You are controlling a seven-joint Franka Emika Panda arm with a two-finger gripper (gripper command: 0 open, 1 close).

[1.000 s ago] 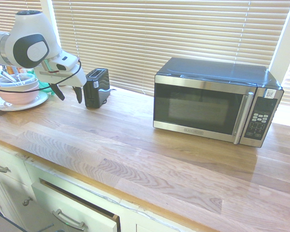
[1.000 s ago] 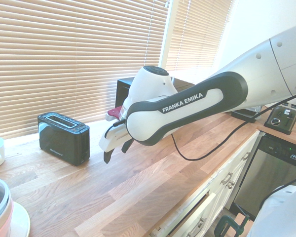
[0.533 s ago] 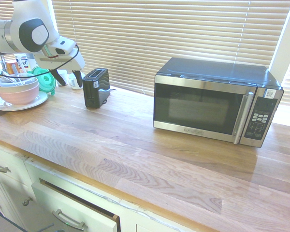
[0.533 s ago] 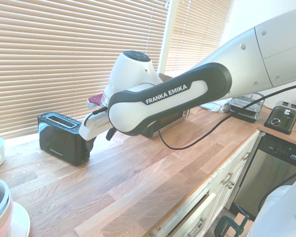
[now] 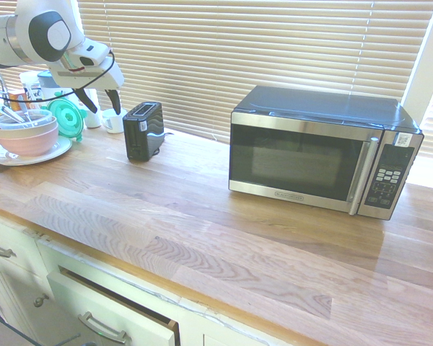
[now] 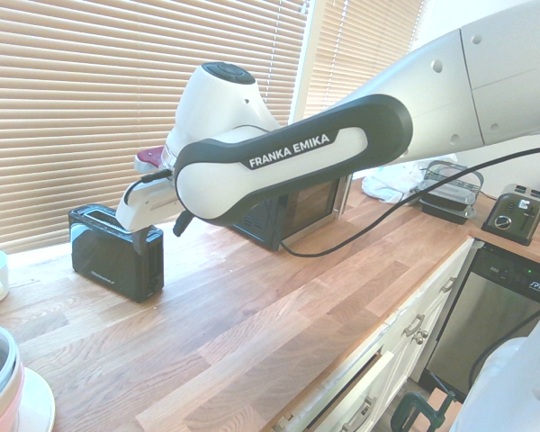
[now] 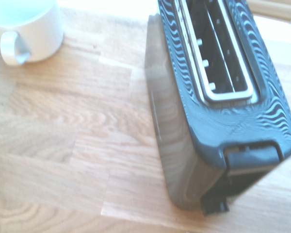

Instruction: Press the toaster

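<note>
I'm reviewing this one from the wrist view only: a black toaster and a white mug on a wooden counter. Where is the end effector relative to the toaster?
Observer: The end effector hangs above one end of the toaster, and it looks clear of it.
Operator: Open or shut? Holding anything?
Observer: Open and empty. The two fingers stand apart.
Operator: What else is on that counter?
Observer: A microwave stands further along the counter, well away from the toaster.
</note>
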